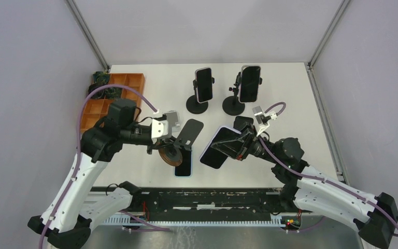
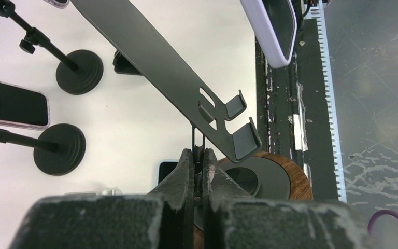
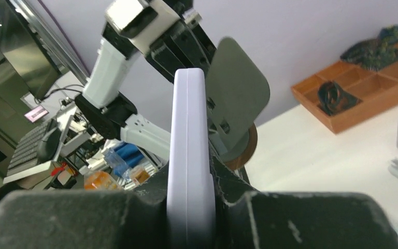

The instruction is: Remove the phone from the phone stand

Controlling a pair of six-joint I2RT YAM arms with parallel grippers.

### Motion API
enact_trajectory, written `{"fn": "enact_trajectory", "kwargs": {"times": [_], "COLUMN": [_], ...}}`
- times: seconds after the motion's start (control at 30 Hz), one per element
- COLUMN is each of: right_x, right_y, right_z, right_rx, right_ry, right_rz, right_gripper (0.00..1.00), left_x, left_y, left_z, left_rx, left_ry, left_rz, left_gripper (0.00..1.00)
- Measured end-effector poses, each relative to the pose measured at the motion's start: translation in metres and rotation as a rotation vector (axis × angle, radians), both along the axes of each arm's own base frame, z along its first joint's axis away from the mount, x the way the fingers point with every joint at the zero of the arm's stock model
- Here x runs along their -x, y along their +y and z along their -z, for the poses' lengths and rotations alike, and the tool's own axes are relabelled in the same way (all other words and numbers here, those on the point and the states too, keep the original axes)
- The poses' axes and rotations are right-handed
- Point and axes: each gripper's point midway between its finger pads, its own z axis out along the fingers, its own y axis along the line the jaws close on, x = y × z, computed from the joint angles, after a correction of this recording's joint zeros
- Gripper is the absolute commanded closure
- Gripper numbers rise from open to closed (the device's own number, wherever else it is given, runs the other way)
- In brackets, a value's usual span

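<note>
From above, the left tool (image 1: 168, 146) is clamped on the stand (image 1: 189, 132) near the front of the desk (image 1: 290, 93). The right tool (image 1: 238, 145) pinches the phone (image 1: 218, 149), which is tilted in the air just right of the stand and apart from it. The left wrist view shows the fingers (image 2: 184, 176) pressed onto the stand's thin post, with the phone off to one side of the hooks. The right wrist view shows the phone edge-on, squeezed between both pads.
</note>
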Motion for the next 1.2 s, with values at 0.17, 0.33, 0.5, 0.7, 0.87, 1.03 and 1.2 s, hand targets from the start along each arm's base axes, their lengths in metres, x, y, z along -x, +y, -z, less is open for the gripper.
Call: {"fn": "enact_trajectory", "kwargs": {"times": [0.17, 0.33, 0.5, 0.7, 0.87, 1.03, 1.2], "right_x": [-0.006, -0.018, -0.032, -0.032, -0.038, -0.048, -0.055], "right_y": [0.007, 0.021, 0.041, 0.044, 0.050, 0.058, 0.056], "right_z": [0.032, 0.083, 0.169, 0.258, 0.285, 0.292, 0.309], "right_rx": [0.115, 0.289, 0.526, 0.750, 0.833, 0.827, 0.842], "right_ry": [0.061, 0.164, 0.356, 0.546, 0.610, 0.645, 0.703], "right_rz": [0.004, 0.005, -0.018, -0.019, 0.009, 0.040, 0.076], "right_gripper": [1.00, 1.00, 1.00, 1.00, 1.00, 0.97, 0.79], "left_x": [-0.006, -0.009, -0.010, -0.007, -0.005, -0.003, -0.002], "left_y": [0.001, -0.001, -0.002, 0.000, 0.000, -0.001, -0.001], "left_z": [0.003, -0.009, -0.026, -0.030, -0.032, -0.033, -0.033], "left_rx": [-0.017, 0.003, 0.032, 0.042, 0.047, 0.056, 0.058], "left_ry": [-0.003, -0.017, -0.059, -0.067, -0.073, -0.067, -0.066], "left_rz": [-0.023, -0.033, -0.036, -0.039, -0.037, -0.023, -0.018], "left_gripper": [0.98, 0.98, 0.98, 0.98, 0.98, 0.98, 0.98]}}
